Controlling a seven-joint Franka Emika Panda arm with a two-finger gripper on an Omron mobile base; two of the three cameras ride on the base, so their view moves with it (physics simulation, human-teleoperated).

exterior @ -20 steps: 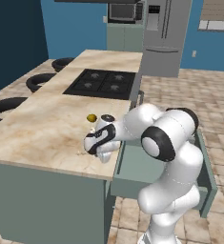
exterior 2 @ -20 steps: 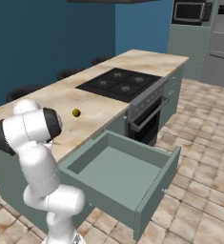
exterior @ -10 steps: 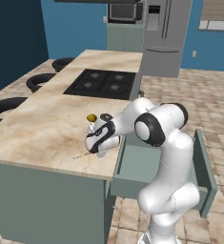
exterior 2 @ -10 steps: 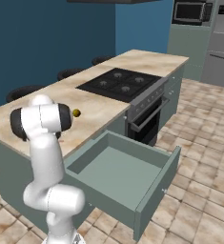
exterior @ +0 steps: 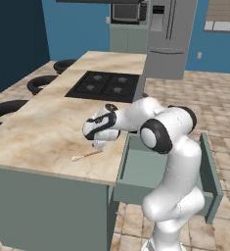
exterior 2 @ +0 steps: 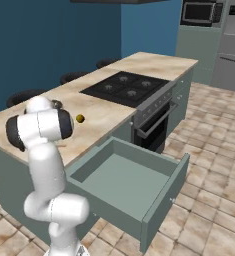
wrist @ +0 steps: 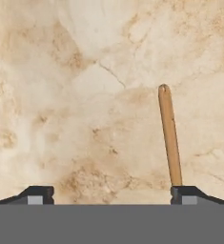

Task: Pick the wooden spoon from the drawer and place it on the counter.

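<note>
My white arm bent low over the beige marble counter (exterior: 43, 132), claw (wrist: 112, 193) spread wide, thin tan wooden spoon (exterior: 86, 155) lying flat beneath it

Wooden spoon (wrist: 170, 143) bowl end hidden behind one pincer fingertip (wrist: 188, 194).

wooden spoon (exterior: 87, 155) on counter (exterior: 43, 132) near its front edge, drawer (exterior 2: 120, 177) pulled out beside

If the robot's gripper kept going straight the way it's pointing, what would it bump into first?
Probably the counter: the open gripper points straight down at the marble. The wooden spoon lies by one fingertip, so that finger might touch it first; depth is hard to judge.
</note>
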